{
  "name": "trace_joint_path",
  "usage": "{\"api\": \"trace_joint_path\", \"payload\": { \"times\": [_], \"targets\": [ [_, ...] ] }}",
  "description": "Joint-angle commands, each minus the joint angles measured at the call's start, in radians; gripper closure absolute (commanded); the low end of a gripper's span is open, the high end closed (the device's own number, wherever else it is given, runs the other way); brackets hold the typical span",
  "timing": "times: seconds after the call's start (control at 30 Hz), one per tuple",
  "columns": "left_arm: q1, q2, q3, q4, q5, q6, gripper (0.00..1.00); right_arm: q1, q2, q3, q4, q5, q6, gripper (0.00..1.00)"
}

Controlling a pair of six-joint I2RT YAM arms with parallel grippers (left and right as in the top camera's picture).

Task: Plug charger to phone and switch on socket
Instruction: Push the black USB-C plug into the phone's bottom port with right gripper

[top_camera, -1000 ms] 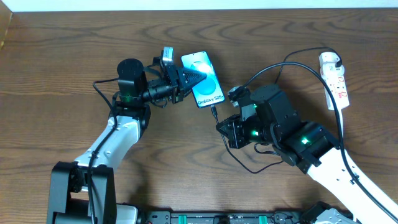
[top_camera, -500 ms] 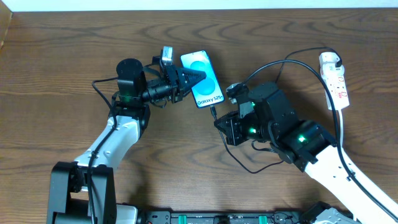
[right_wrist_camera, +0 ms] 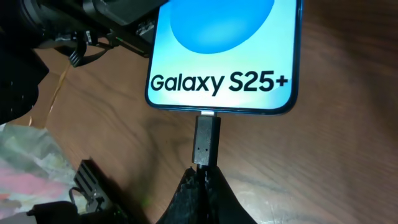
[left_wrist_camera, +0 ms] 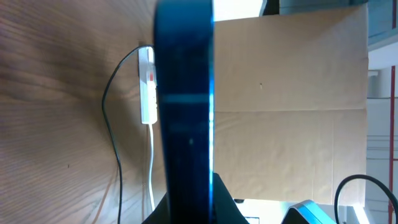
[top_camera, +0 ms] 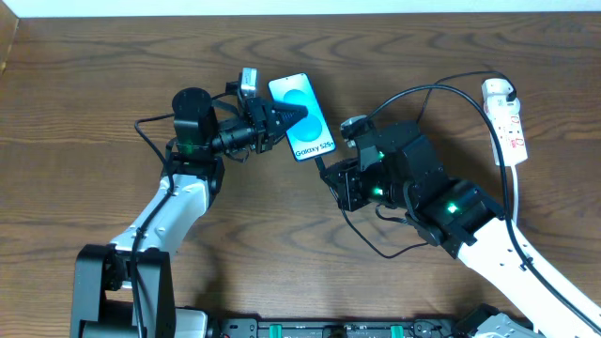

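On the left, my left gripper (top_camera: 291, 115) has its fingers closed on the phone (top_camera: 315, 138) and holds it by its front and back, at one long edge. The phone is near the middle of the brown table (top_camera: 84, 84). Its long side runs from upper left to lower right. The bright blue screen faces up, and the bottom end points down and right, toward my other arm. In the left wrist view I see the phone (left_wrist_camera: 183, 112) only from its thin edge, as a dark blue bar.

The right wrist view shows big black writing on the phone (right_wrist_camera: 224, 37): "Galaxy S25+".

Next comes the charger (top_camera: 413, 92). Its small black tip (right_wrist_camera: 206, 140) stands straight against the middle of the phone's bottom edge. A bit of silver shows where they meet, so I cannot tell if it is pushed all the way in. My right gripper (right_wrist_camera: 204, 180) has its fingers pinched shut on the charger just behind the tip.

The thin black cable loops up and over to the right. It ends at a white plug (top_camera: 499, 91) in the top end of the socket (top_camera: 512, 131). The socket is a long white strip with red marks, lying almost up and down at the far right.
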Motion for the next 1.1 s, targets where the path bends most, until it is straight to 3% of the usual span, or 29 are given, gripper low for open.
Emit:
{"api": "trace_joint_path", "payload": {
  "times": [0.0,0.4,1.07],
  "targets": [
    [-0.016,-0.017,0.019,0.008,0.093,0.029,0.92,0.003,0.008,0.007,0.042,0.073,0.006,0.99],
    [-0.035,-0.017,0.019,0.008,0.095,0.054,0.93,0.038,0.124,0.007,0.161,0.135,0.006,0.99],
    [-0.072,-0.017,0.019,0.016,0.142,0.219,0.93,0.0,0.024,0.011,0.217,0.236,-0.032,0.99]
  ]
}}
